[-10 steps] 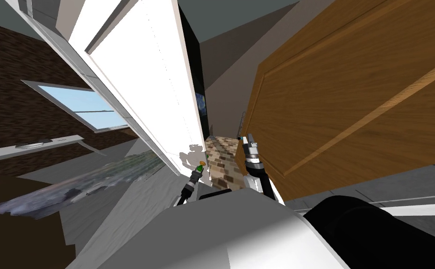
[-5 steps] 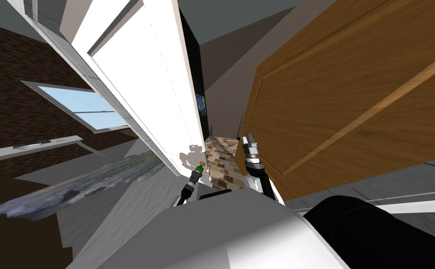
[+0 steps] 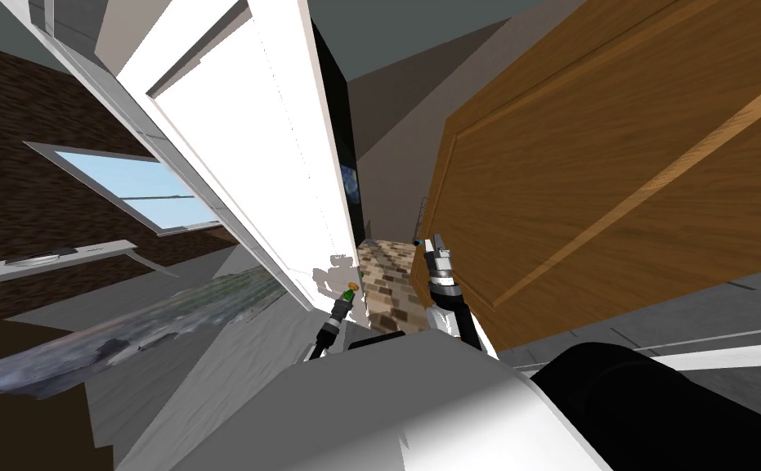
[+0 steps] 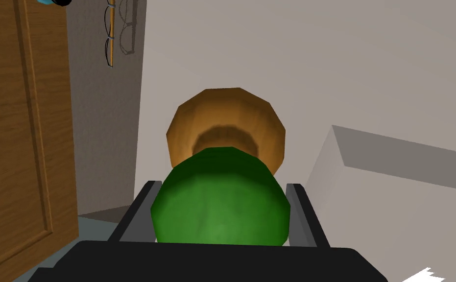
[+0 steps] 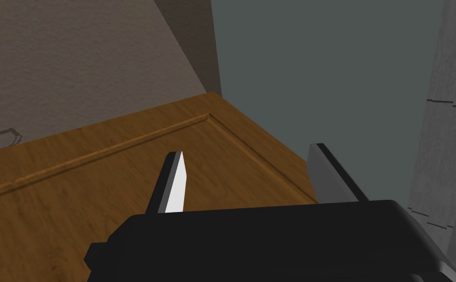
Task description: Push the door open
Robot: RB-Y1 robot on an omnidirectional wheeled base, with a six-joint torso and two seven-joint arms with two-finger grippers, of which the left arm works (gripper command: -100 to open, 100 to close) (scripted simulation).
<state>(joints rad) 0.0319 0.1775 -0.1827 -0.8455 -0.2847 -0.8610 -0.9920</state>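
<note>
Right gripper (image 5: 248, 150), fingers apart, seemingly at the edge of the wooden door (image 3: 615, 163), could slip off pushing; left gripper (image 4: 220, 188) clamps a green object (image 4: 220, 215).

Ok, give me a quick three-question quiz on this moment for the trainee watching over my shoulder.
1. Multiple choice: what are the left jaws doing?
A) gripping a green object with a brown top
B) gripping a white mug
C) standing open on nothing

2. True or false: the right jaws are shut.

3. Short answer: on which of the robot's own sides does the brown wooden door stand, across the gap from the white panel?

Key
1. A
2. False: they stand open, with nothing between them.
3. Right
</note>
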